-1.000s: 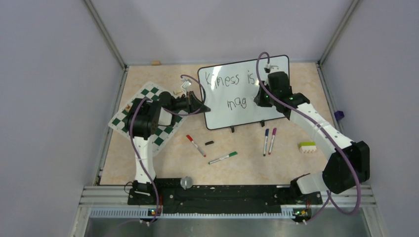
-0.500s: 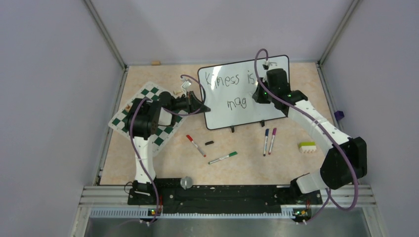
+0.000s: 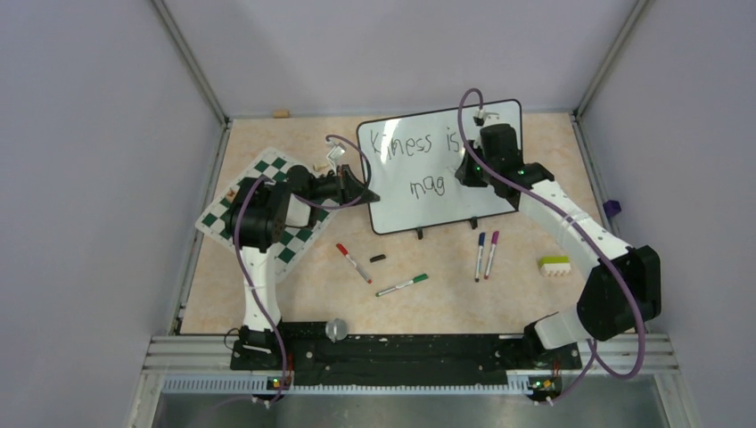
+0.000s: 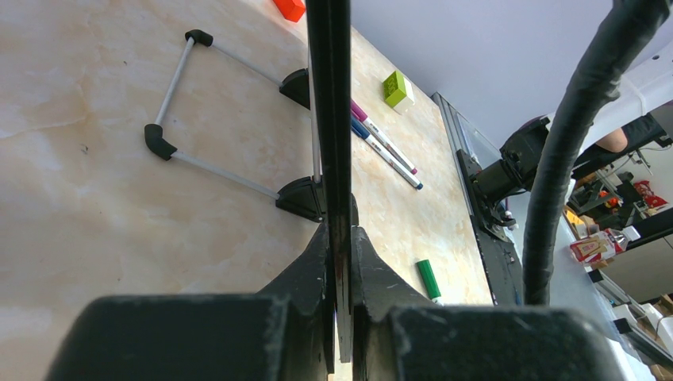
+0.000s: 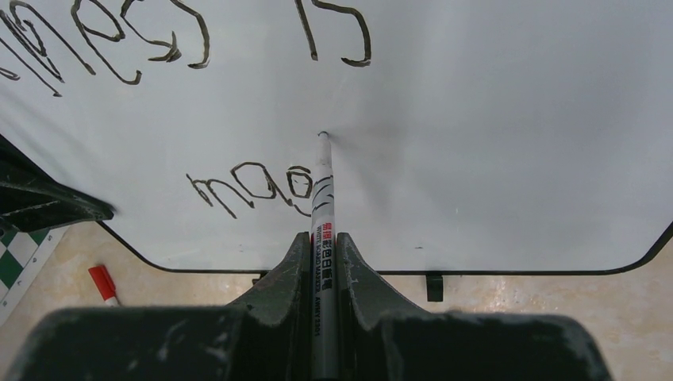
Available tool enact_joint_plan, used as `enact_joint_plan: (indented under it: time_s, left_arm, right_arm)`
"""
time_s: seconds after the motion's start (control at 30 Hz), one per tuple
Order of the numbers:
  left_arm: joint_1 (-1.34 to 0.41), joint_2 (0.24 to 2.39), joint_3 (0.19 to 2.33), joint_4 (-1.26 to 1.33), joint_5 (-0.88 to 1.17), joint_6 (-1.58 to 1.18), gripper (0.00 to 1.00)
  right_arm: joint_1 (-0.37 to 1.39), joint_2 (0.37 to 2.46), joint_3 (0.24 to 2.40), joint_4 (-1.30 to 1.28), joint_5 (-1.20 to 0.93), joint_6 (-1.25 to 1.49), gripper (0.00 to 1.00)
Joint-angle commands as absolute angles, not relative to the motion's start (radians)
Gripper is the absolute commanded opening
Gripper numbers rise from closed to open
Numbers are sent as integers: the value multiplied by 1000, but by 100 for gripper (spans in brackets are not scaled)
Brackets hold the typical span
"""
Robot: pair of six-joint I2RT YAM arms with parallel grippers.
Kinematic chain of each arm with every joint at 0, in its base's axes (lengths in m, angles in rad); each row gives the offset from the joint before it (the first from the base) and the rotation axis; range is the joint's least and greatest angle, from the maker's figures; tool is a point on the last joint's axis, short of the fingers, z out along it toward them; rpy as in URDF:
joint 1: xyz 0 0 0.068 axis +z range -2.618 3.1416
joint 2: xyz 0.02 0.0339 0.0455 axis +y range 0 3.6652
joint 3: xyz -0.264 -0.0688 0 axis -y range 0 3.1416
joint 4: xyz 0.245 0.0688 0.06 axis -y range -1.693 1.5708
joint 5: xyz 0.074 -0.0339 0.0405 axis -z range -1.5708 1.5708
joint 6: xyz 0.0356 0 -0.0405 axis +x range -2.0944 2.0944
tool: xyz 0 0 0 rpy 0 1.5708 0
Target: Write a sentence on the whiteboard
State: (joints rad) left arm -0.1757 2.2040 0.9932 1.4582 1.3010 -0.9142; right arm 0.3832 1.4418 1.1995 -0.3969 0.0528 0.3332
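Top external: whiteboard [image 3: 401, 169] stands upright on its feet at mid-back of table, face toward arms. Sentence [image 3: 419, 144] so far reads roughly "Kiness is" on line 1, "mag" on line 2. L gripper [image 3: 365, 194] is on board's left edge, R gripper [image 3: 465, 174] at board face just right of "mag". Chess mat [image 3: 276, 165] lies under L arm. On table in front of board: red marker [image 3: 354, 263], black cap [image 3: 378, 258], green marker [image 3: 402, 284], blue marker [image 3: 480, 255] and purple marker [image 3: 491, 254] side by side, green/white block [image 3: 554, 264] further right.

Left wrist: board seen edge-on [image 4: 329, 119]. L gripper [image 4: 341, 262] fingers pinched on that edge, one each side. Wire stand [image 4: 222, 171] w/ black feet behind board.

Right wrist: R gripper [image 5: 322, 254] fingers clamped on black marker [image 5: 322, 198], barrel pointing straight at board [image 5: 492, 143]. Tip sits at surface just past the "g", between the 2 lines (contact looks made, can't confirm). L finger [image 5: 40, 198] visible at board's left edge.
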Motion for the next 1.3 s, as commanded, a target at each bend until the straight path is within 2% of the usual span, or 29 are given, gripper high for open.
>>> enact_joint_plan:
  time_s: [0.0,0.3,0.5,1.27]
  left_arm:
    - [-176,2172,1014,1620,1321,-867,0]
    - [-176,2173,1013,1620,1322,-866,0]
    - [-176,2172,1010,1620,1321,-862,0]
    - [-176,2172,1012,1620,1324,-865,0]
  right_arm:
    - [378,1441,1230,-366,43,325,0]
    - [378,1428,1218,-391,121,338,0]
    - [378,1428,1216,-369,50,341,0]
    - [377,1333,1159,-396,31,326,0]
